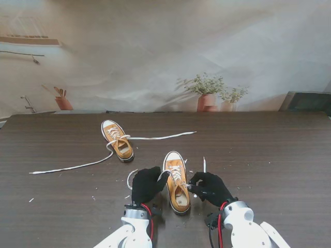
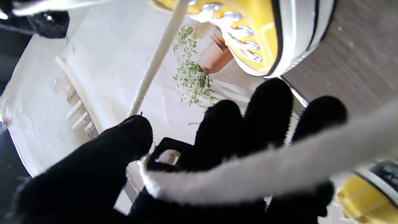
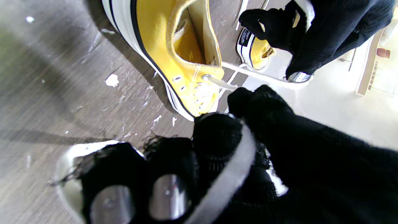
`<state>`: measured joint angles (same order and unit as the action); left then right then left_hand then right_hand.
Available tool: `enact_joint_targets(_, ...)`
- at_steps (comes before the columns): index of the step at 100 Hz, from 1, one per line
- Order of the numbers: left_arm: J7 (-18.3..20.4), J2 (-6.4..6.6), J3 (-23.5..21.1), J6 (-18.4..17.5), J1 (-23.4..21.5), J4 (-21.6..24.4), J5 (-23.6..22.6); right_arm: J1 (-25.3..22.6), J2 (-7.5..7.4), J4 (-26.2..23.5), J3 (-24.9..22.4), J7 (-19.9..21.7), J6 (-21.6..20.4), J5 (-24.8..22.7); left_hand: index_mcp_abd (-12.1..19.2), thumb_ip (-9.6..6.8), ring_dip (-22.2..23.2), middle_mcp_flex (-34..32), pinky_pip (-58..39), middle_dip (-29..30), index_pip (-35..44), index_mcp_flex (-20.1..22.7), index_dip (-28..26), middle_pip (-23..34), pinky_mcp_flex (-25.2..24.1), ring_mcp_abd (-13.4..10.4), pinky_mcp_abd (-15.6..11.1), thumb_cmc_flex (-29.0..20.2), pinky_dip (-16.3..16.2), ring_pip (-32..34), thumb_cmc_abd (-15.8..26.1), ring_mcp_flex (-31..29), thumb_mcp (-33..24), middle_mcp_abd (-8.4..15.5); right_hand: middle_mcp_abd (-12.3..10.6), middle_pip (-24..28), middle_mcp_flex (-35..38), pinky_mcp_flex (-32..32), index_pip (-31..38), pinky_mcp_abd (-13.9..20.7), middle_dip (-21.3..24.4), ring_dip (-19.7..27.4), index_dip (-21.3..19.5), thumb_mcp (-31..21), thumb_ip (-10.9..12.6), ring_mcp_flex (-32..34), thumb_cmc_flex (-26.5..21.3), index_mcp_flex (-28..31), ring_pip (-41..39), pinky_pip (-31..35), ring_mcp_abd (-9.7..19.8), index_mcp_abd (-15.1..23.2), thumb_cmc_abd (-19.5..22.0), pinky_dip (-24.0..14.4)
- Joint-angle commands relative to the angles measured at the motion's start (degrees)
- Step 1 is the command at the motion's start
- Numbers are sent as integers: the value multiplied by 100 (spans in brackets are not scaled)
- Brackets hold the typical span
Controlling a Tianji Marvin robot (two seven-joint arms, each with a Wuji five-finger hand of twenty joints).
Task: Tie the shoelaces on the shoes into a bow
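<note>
Dark wood-grain desk (image 1: pixel 269 155), littered with small white scraps. Behind it you have a pale backdrop with potted plants (image 1: pixel 207 92) at the far edge.

Two yellow shoes. Near shoe (image 1: pixel 177 182) sits close to me, toe pointing away, directly between the two hands. Far shoe (image 1: pixel 118 139) lies farther off to the left, its laces (image 1: pixel 77 166) untied and trailing across the desk both ways.

Left hand (image 1: pixel 146 184) is just left of the near shoe, fingers curled, pinching a white lace (image 2: pixel 236 174) that runs taut across its fingers. Right hand (image 1: pixel 209 187) is just right of the shoe, also curled, with the other lace end (image 3: pixel 231 174) draped over its fingers (image 3: pixel 214 137) and led back to the eyelets. Both hands are closed on lace, palms roughly facing the shoe. You'll see no bow on either shoe.
</note>
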<state>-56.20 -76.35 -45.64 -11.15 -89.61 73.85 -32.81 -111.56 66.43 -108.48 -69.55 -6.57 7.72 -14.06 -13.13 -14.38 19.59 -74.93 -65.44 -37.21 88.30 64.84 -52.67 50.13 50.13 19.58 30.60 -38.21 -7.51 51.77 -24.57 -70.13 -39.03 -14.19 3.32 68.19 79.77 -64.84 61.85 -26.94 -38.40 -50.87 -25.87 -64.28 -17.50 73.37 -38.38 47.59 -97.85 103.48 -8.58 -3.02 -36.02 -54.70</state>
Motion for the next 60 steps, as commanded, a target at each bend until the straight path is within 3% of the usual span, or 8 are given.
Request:
enact_joint_targets(1, 119, -70, -11, 65, -52, 105, -23, -25, -25, -60, 15, 98, 11, 23, -1068, -105, 238, -444, -454, -318, 302, 240, -205, 454, 220, -402, 539, 101, -74, 496, -147, -276, -195, 477, 151, 199, 145, -228, 99, 0, -110, -6, -162, 219, 222, 142, -248, 175, -492, 1308, 142, 167, 169, -63)
enact_joint_targets(17, 455, -42, -151, 148, -256, 459, 251, -72, -31, -125, 20, 119, 19, 32, -1198, -126, 432, -431, -1067, -553, 303, 273, -316, 923, 350, -311, 717, 0, -400, 1315, -298, -271, -195, 334, 156, 201, 141, -227, 95, 1, -111, -1, -166, 232, 221, 143, -256, 157, -489, 1304, 154, 147, 188, -62)
enact_joint_targets(41, 1484, 166, -448, 959, -680, 1329, 679, -90, -31, -139, 30, 122, -24, 73, -1359, -152, 654, -415, -1637, -709, 294, 124, -523, 1226, 495, -327, 626, -247, -738, 2094, -159, -267, 215, 186, 168, 203, 132, -228, 96, 1, -111, 4, -172, 245, 226, 143, -272, 152, -489, 1300, 156, 122, 198, -61)
enact_joint_targets(60, 1913, 142, -543, 722, -639, 1345, 1412, -117, -42, -173, 33, 162, -56, 98, -1378, -181, 708, -413, -1304, -772, 317, 140, -552, 1398, 402, -190, 892, -273, -638, 2316, -93, -259, 286, 32, 170, 212, 131, -227, 96, 1, -114, 6, -172, 250, 228, 144, -277, 149, -490, 1295, 166, 116, 198, -59)
